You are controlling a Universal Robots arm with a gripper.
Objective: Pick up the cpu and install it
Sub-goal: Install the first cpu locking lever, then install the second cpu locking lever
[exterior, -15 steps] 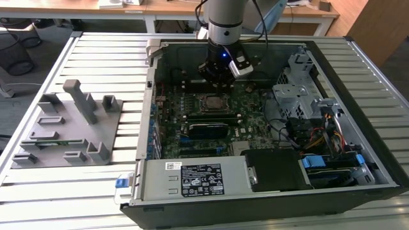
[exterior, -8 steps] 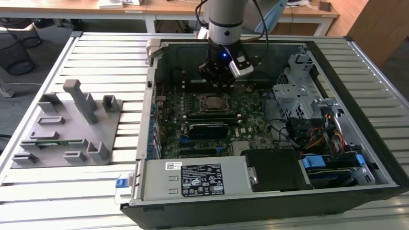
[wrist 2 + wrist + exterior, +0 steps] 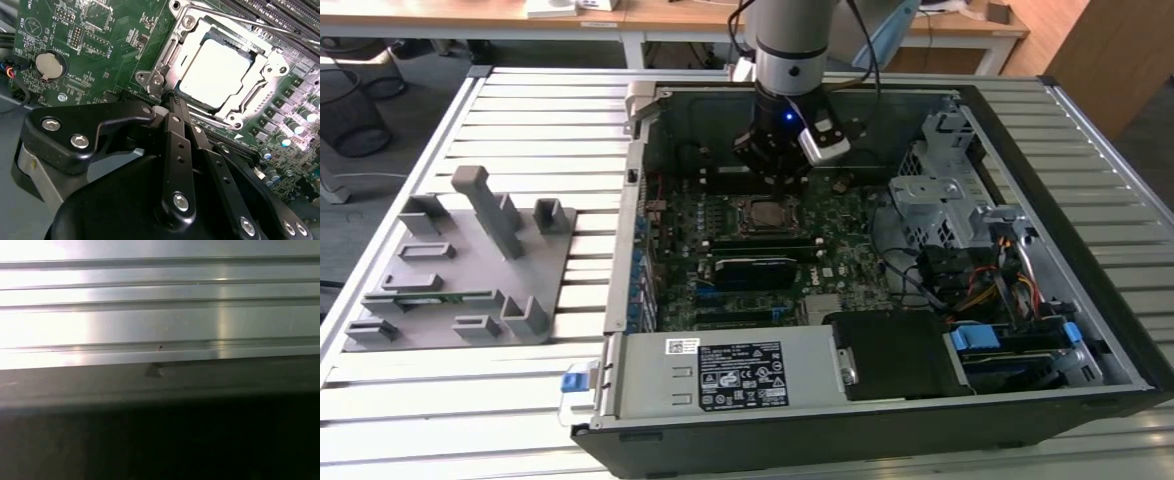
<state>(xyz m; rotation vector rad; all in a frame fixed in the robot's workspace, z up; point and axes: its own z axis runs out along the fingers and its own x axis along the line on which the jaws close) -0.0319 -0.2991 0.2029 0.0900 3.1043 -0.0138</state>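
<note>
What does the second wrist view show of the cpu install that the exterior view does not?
Second wrist view alone: the cpu lying in the socket frame with its silver top exposed, plus a coin cell battery on the board. Exterior view alone: the whole open computer case, the grey fixture tray on the slatted table, and the arm above the board. Both: the green motherboard and the gripper close beside the socket.
</note>
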